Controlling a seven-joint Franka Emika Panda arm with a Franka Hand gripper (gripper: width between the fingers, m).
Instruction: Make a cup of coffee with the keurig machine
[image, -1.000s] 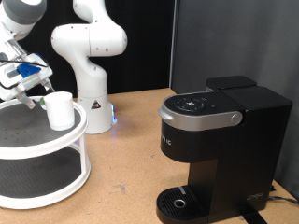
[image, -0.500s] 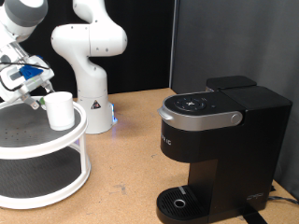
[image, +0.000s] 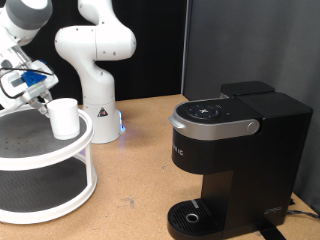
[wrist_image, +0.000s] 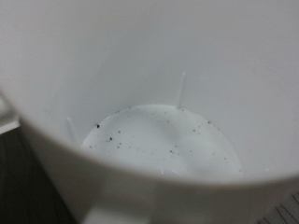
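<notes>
One cup (image: 64, 117) in play, and it sits at the left of the exterior frame, upright on the top tier of a white two-tier round stand (image: 45, 160). The pincer (image: 40, 100) is right against the cup's left side, up at the rim, at the upper left of the frame. Whether it is clenched or released, I cannot tell: the fingers are small and partly hidden behind the cup, and a blue part shows on the hand above them.

The wrist view is filled almost edge to edge by that same cup (wrist_image: 159, 140): a white inner wall, a pale round bottom at lower centre, scattered dark specks across it, a few thin raised ribs running up the wall. No fingertips show in that frame.

One keurig machine (image: 235, 155), over at the lower right of the exterior frame, well apart from the cup. Its lid is down, grey-silver band wrapping the front of the top, buttons on the top face, one round drip tray (image: 190, 214) at its foot with nothing standing on it.

Two white robot arms in sight: one reaching in from the upper left corner, carrying the pincer, and a second arm (image: 92, 50) standing on its base at upper centre-left, behind the stand. All of it rests on one brown counter (image: 135, 170).
</notes>
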